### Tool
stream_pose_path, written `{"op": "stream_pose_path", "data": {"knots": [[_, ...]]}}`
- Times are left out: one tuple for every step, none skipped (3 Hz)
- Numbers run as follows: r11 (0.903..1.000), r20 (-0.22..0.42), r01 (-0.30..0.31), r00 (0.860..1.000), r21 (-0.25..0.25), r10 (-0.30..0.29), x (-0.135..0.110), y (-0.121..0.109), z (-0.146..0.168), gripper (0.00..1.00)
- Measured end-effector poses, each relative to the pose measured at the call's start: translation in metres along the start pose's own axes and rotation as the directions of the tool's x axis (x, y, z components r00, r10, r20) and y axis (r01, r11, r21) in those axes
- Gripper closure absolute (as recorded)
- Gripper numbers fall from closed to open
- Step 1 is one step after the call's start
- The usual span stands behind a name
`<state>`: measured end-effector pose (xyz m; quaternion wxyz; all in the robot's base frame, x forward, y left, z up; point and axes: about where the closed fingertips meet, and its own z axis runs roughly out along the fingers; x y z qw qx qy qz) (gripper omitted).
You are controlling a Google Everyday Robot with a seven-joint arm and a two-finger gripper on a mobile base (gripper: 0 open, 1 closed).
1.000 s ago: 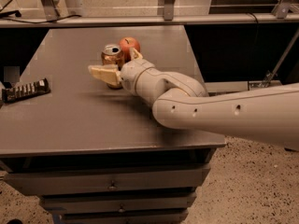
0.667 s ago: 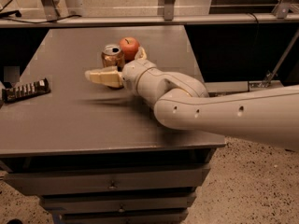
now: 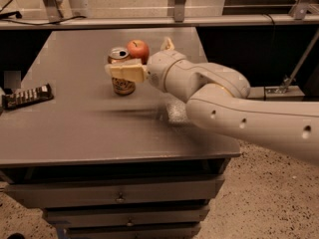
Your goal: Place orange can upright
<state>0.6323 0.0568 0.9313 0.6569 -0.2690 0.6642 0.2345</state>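
The orange can stands near the back middle of the grey table, silver top up and tipped a little toward the camera. A red-orange apple sits right behind it. My gripper reaches in from the right at can height. Its near beige finger lies across the front of the can's upper half and hides part of it. The other finger points up and back, to the right of the apple, so the jaws stand wide apart and do not close on the can.
A dark snack bar lies at the table's left edge. A metal frame rail runs along the back of the table. Drawers sit below the front edge. My arm crosses the table's right side.
The gripper has moved up and shifted a little, still at the can. The can, seen upright by the apple before, still stands upright.
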Motion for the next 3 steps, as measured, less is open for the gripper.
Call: {"op": "stream_pose_path", "data": {"knots": [[0.9993, -0.004, 0.036, 0.999, 0.002, -0.036, -0.029, -0.011, -0.022, 0.00], [0.9979, 0.000, 0.055, 0.998, 0.034, -0.055, -0.076, -0.031, -0.056, 0.00], [0.9980, -0.001, 0.055, 0.998, 0.033, -0.055, -0.075, -0.031, -0.056, 0.00]]}}
